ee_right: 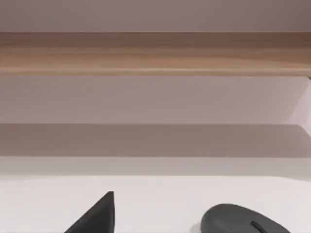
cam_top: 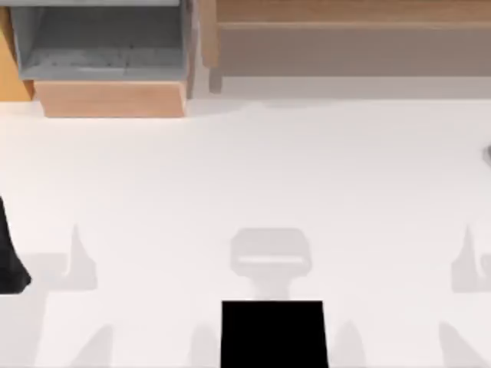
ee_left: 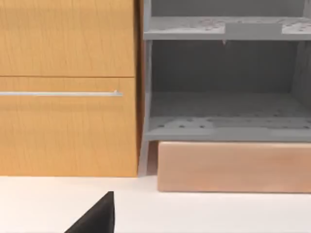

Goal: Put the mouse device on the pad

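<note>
1. Looking down from the top view, you find the mouse (cam_top: 488, 155) as a small grey sliver at the far right edge of the white table (cam_top: 253, 169), well apart from everything else on it
2. In the right wrist view the mouse (ee_right: 243, 222) lies flat on the table, dark grey and rounded, with nothing touching it
3. A dark wedge of the right gripper (ee_right: 97, 218) sits near the mouse but apart from it; you cannot tell whether this gripper is spread or pressed together
4. Your left arm (cam_top: 11, 253) sits at the left edge of the table, and the left gripper (ee_left: 97, 218) faces a grey shelf unit (ee_left: 223, 121) beside a wooden cabinet (ee_left: 68, 126); its state cannot be told either
5. A black rectangle (cam_top: 272, 333) lies at the near middle edge of the table; you cannot tell what it is
</note>
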Tool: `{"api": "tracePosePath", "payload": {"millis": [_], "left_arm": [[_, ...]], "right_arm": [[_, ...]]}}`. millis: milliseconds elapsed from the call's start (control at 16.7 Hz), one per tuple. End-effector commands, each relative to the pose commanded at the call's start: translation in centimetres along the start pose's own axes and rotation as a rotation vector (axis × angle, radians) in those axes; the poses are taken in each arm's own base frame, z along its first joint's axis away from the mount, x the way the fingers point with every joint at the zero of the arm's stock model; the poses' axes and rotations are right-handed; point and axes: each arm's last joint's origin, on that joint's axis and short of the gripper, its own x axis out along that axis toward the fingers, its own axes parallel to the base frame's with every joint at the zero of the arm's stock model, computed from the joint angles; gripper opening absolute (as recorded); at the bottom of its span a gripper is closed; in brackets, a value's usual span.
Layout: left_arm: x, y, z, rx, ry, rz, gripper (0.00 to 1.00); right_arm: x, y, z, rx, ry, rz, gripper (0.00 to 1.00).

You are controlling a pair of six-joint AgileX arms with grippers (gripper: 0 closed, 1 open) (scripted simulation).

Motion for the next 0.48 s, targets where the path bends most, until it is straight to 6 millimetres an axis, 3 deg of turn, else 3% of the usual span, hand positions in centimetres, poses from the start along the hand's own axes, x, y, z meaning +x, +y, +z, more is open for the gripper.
{"api": "tracePosePath", "payload": {"millis": [240, 480], "left_arm": [[0.0, 0.0, 0.0, 0.0, 0.0, 0.0, 1.0], [0.0, 0.0, 0.0, 0.0, 0.0, 0.0, 1.0]], "right_arm": [[0.0, 0.0, 0.6, -0.025, 0.013, -0.004, 1.0], [0.4, -0.2, 4.1, -0.166, 0.132, -0.015, 1.0]]}}
